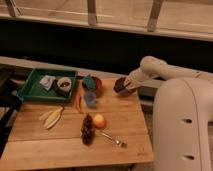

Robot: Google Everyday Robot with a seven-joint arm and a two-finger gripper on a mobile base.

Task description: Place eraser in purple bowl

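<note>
White gripper (pixel 128 83) at rim of purple bowl (pixel 121 86), far right of wooden table (pixel 60 145); jaw state cannot be told. Eraser not discernible. No legible writing. Counted: one green tray (pixel 30 89), one blue cup (pixel 90 99), one orange (pixel 99 120), one fork (pixel 113 139).

Smooth white arm's gripper (pixel 128 83) over purple bowl (pixel 120 86); matt wooden table (pixel 60 142).
</note>
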